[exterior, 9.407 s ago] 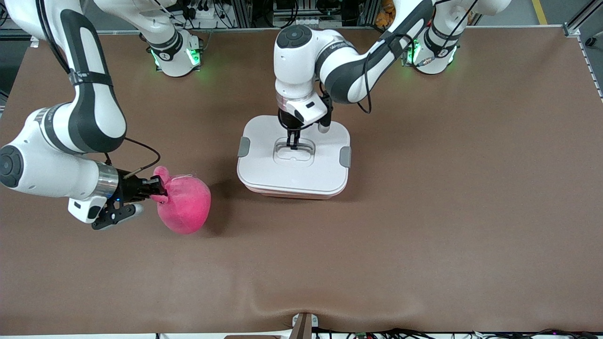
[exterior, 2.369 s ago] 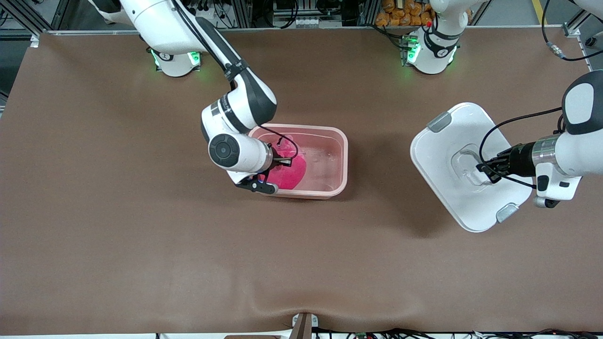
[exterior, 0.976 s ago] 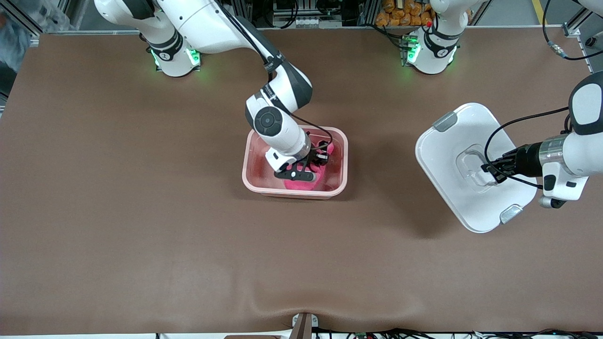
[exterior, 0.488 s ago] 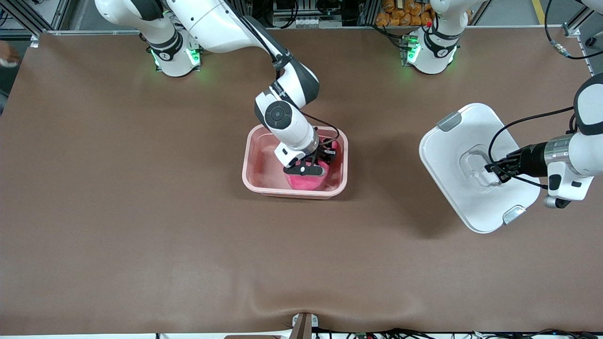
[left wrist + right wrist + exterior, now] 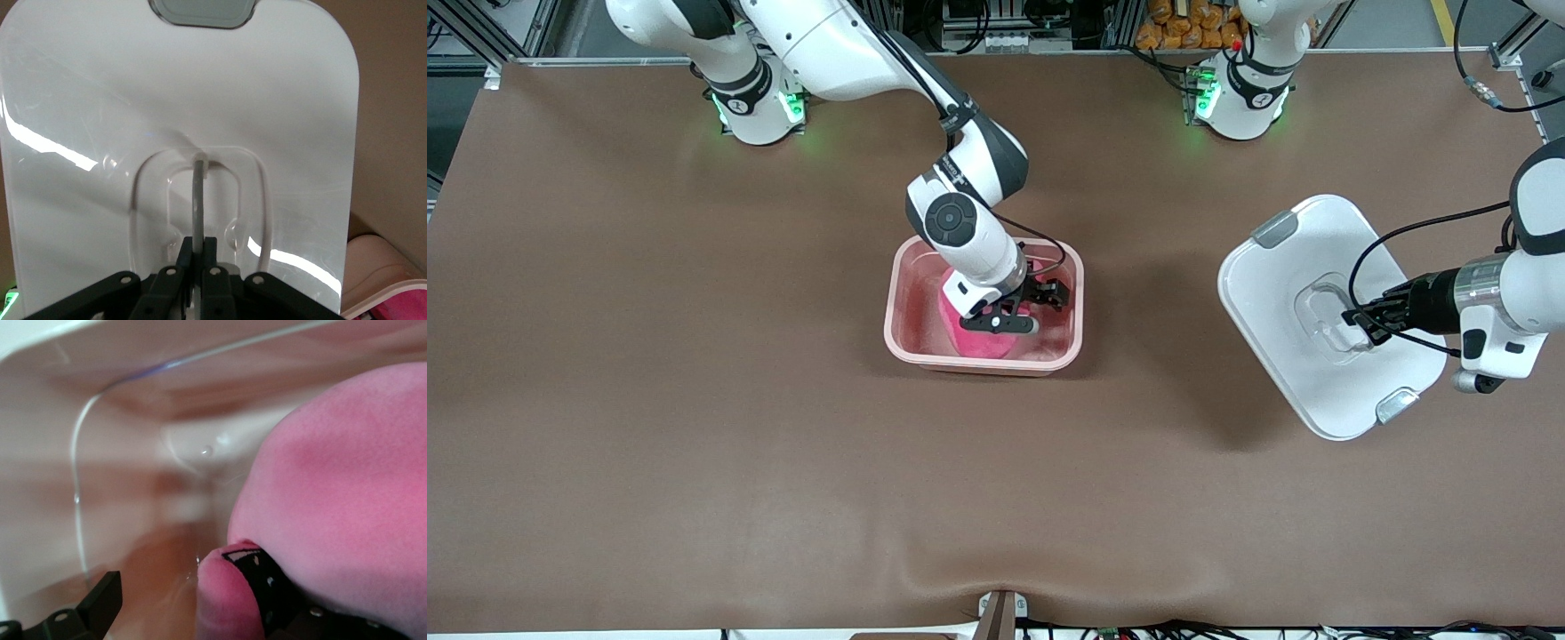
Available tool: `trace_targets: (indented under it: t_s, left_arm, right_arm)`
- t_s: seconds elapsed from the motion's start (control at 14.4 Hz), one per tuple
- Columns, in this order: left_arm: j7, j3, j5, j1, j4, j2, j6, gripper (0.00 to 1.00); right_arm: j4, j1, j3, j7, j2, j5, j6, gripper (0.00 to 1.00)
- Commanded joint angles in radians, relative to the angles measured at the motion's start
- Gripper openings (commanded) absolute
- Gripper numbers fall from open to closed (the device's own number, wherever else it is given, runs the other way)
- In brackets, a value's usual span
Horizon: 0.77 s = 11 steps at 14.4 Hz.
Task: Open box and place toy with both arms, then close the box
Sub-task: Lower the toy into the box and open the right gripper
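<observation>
Brown surface (image 5: 694, 400) seen from above. Box (image 5: 901, 338) at frame centre, toy (image 5: 953, 313) laid inside beneath released right tool (image 5: 1040, 298). Lid (image 5: 1280, 311) held aloft at frame right, handle clenched by left tool (image 5: 1359, 318), nearer arm for closing.

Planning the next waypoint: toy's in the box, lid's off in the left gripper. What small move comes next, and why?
Probably lift the right gripper straight up out of the box. Its fingers are open and the toy lies inside the box, so the release looks done. The arm hangs over the opening, blocking the lid, which the left gripper holds shut on its handle toward the left arm's end of the table.
</observation>
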Motion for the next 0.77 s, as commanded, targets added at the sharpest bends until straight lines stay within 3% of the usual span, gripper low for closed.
trace_targets:
  t_s: [0.0, 0.7]
  left_arm:
    - [0.018, -0.009, 0.014, 0.009, 0.001, 0.000, 0.003, 0.00]
    - [0.015, -0.009, 0.016, 0.006, 0.006, -0.002, 0.001, 0.00]
  right_arm:
    - [-0.006, -0.018, -0.002, 0.003, 0.006, -0.016, -0.045, 1.00]
    - [-0.001, -0.069, -0.015, -0.005, -0.123, -0.018, -0.156, 1.00]
